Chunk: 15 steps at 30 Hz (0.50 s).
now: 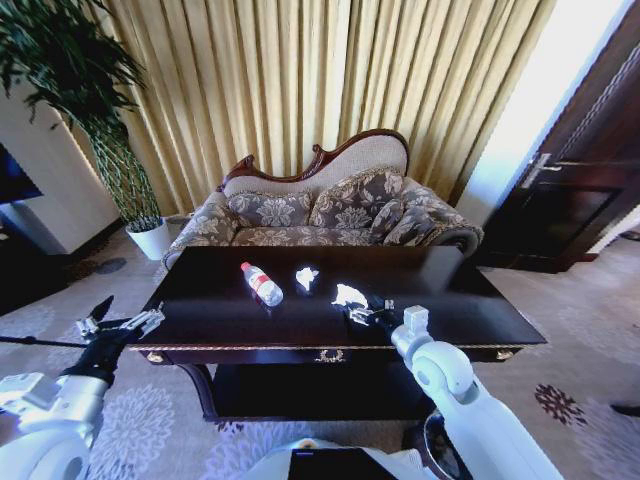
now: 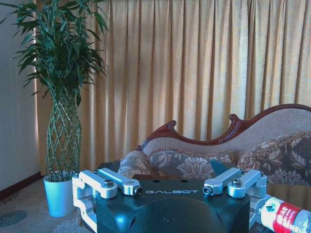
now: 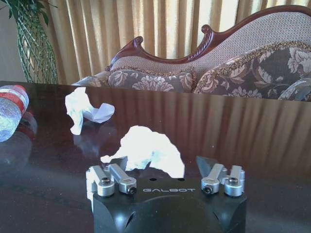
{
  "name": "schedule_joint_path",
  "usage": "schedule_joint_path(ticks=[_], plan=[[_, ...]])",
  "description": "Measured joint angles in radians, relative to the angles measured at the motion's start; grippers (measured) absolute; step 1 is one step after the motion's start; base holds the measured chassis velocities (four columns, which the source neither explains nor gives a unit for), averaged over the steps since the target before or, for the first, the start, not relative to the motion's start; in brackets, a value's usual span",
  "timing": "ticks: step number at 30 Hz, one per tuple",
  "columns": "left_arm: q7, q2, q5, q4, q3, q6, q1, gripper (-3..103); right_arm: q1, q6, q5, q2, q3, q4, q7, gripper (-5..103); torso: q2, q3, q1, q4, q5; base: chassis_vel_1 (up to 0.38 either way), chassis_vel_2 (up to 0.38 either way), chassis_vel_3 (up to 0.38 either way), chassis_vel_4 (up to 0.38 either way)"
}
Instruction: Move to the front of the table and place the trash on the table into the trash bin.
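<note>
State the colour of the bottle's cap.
Red; the bottle shows it best in the head view.

From the head camera I looked forward and down over the whole bench [image 1: 230,320], the sofa [image 1: 330,210] beyond it. My right wrist camera sat low over the benchtop, close behind a paper wad [image 3: 146,150], facing the sofa. My left wrist camera hung beside the bench's left end, level, facing curtains [image 2: 194,68] and plant [image 2: 60,73]. All 3 views shared the sofa and the bottle [image 1: 262,284].
</note>
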Motion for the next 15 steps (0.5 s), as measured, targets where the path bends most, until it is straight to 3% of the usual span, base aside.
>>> schedule_joint_path(ticks=[3, 6, 7, 10, 13, 15], plan=[[0.000, -0.003, 0.011, 0.000, 0.016, -0.001, -0.003, 100, -0.002, 0.003, -0.002, 0.000, -0.002, -0.002, 0.000, 67, 0.000, 0.000, 0.000, 0.0000, 0.0000, 0.000, 0.000, 0.000, 0.000], [0.000, -0.003, 0.013, 0.000, 0.019, -0.001, -0.003, 100, -0.004, 0.004, -0.003, 0.000, -0.002, -0.003, 0.000, 61, 0.000, 0.000, 0.000, 0.0000, 0.0000, 0.000, 0.000, 0.000, 0.000], [0.000, -0.003, 0.015, 0.000, 0.021, -0.002, -0.003, 100, -0.006, 0.005, -0.004, 0.000, -0.002, -0.003, 0.000, 51, 0.000, 0.000, 0.000, 0.0000, 0.0000, 0.000, 0.000, 0.000, 0.000], [0.000, -0.002, 0.015, 0.000, 0.021, -0.002, -0.005, 100, -0.007, 0.007, -0.004, 0.000, 0.001, -0.003, 0.000, 46, 0.000, 0.000, 0.000, 0.0000, 0.0000, 0.000, 0.000, 0.000, 0.000], [0.000, 0.001, 0.015, 0.000, 0.021, -0.003, -0.007, 100, -0.007, 0.008, -0.003, -0.002, 0.006, -0.001, 0.000, 29, 0.000, 0.000, 0.000, 0.0000, 0.0000, 0.000, 0.000, 0.000, 0.000], [0.000, 0.001, 0.015, 0.000, 0.021, -0.003, -0.007, 100, -0.007, 0.009, -0.003, -0.002, 0.007, 0.000, 0.000, 29, 0.000, 0.000, 0.000, 0.0001, 0.0000, 0.000, 0.000, 0.000, 0.000]])
